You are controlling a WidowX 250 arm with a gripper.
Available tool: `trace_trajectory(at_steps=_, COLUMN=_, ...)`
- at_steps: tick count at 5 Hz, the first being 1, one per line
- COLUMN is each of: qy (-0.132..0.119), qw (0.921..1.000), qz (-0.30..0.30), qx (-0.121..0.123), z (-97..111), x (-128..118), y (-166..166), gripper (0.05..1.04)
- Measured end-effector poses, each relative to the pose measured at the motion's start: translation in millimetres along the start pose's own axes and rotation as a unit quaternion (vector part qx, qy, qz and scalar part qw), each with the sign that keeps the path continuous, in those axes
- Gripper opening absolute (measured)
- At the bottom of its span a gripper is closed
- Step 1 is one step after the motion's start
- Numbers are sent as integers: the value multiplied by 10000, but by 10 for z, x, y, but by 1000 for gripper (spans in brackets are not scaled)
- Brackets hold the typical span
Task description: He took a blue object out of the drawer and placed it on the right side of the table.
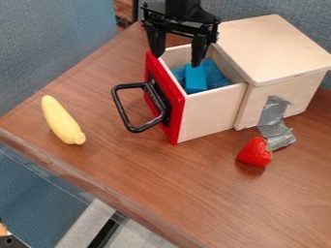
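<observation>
While your gripper (176,59) hangs over the pulled-out drawer (210,111), its two fingers stand apart, with nothing between them. You have the blue block (195,78) inside the drawer, just below the gripper and a little to its right in the view; some blue cloth (218,72), as far as you can make out, lies around it. The box (278,46) sits to the gripper's right, the strawberry (255,152) rests on the table (161,179) farther below and right, and the banana (60,118) lies below and well to the left.
</observation>
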State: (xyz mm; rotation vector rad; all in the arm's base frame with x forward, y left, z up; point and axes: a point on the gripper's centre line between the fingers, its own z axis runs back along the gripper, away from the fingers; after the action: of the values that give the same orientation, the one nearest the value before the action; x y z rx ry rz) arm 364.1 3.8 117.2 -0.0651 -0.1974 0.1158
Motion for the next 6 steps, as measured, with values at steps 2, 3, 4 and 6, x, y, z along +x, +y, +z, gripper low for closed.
trace_trajectory(at_steps=2, qy=-32, qw=9999, qz=-51, qx=141, z=-186, x=138, y=-117, gripper=999)
trace_trajectory(at_steps=3, qy=-103, qw=9998, qz=20, qx=158, z=-263, x=168, y=-158, gripper=999)
trace_trajectory(at_steps=4, qy=-152, qw=9997, qz=115, qx=169, z=-305, x=197, y=-198, gripper=999)
trace_trajectory(at_steps=6, qy=-121, qw=9992, qz=323, qx=190, z=-445, x=202, y=-215, gripper=999)
